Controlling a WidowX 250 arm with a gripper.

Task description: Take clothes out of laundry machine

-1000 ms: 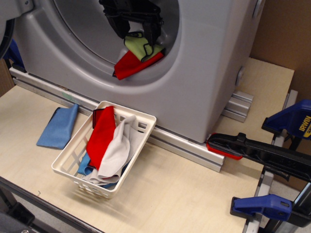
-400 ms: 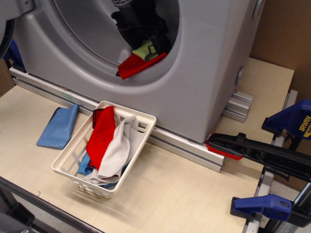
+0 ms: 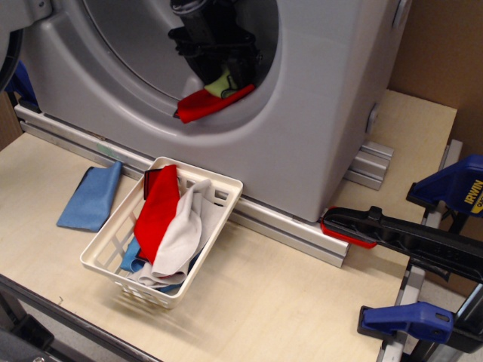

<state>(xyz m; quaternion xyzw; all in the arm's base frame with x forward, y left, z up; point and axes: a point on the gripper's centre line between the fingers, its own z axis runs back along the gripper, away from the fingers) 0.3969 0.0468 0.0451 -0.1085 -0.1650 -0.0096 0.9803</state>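
The silver-grey laundry machine [image 3: 317,113] stands at the back, its round drum opening facing me. Inside the opening, the bright red cloth [image 3: 202,105] lies on the lower lip. The lime-green cloth [image 3: 219,84] sits just above it, mostly covered. My black gripper [image 3: 225,69] is inside the drum, pressed down onto the green cloth. Its fingers are dark against the drum and partly hidden, so I cannot tell how the jaws stand.
A white basket [image 3: 200,172] stands on the table in front of the machine, holding a long red cloth [image 3: 158,211] and a white cloth [image 3: 183,234]. A blue cloth [image 3: 92,197] lies to its left. Clamps [image 3: 400,235] and metal rails lie at the right.
My gripper has moved down and deeper into the drum onto the green cloth, which is now mostly covered. The red cloth has shifted slightly.
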